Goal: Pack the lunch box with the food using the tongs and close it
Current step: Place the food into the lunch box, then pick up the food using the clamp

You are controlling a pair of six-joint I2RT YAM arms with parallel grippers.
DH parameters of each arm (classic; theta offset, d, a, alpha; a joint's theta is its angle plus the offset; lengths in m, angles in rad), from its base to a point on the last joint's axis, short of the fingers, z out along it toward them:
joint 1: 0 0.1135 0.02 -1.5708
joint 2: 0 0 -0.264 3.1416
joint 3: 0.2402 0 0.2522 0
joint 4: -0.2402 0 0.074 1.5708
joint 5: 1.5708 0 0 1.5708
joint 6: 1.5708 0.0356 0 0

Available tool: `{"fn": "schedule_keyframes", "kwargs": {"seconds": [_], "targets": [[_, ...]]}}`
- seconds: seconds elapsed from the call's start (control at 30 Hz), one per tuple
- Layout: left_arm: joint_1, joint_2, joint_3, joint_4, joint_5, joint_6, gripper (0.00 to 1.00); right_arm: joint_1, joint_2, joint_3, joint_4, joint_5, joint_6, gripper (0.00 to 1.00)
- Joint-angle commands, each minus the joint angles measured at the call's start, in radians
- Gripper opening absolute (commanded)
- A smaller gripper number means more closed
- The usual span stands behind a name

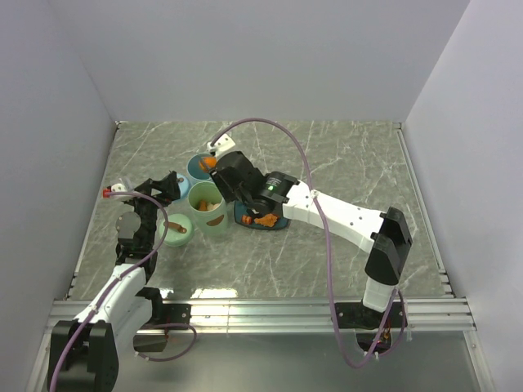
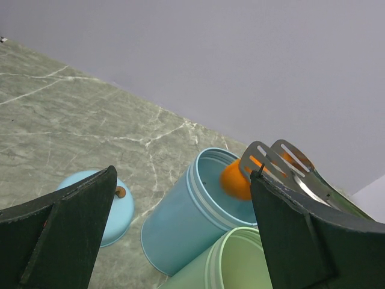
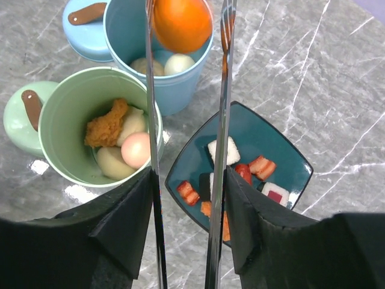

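My right gripper (image 3: 187,180) is half open on the silver tongs (image 3: 219,120), one arm against each finger. Between the tong tips an orange ball (image 3: 180,24) hangs over the mouth of the blue lunch box cup (image 3: 174,90), touching the left tip with a gap at the right one. Two beige balls lie in that cup. The green cup (image 3: 60,150) beside it holds a fried chunk, beige balls and a pink egg. More food, white-and-red bits and orange chunks, lies on the teal plate (image 3: 283,144). My left gripper (image 2: 183,180) stands open beside the blue cup (image 2: 180,223), holding nothing.
A blue lid (image 3: 84,27) with a brown tab lies left of the blue cup, and a green lid (image 3: 21,117) lies left of the green cup. Grey walls close in the marble table (image 1: 343,163) on three sides.
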Motion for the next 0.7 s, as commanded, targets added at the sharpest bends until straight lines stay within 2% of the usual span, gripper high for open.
{"fn": "schedule_keyframes", "kwargs": {"seconds": [0.0,0.33,0.67], "targets": [[0.005,-0.003,0.01,0.037,-0.005,-0.02,0.99,-0.001,-0.004,0.071,0.023,0.006,-0.018,0.57],[0.006,-0.002,0.01,0.037,-0.007,-0.02,0.99,-0.001,-0.053,0.02,0.046,0.04,-0.004,0.59],[0.006,-0.003,0.011,0.037,-0.007,-0.02,1.0,-0.001,-0.347,-0.369,0.063,0.161,0.137,0.6]]}}
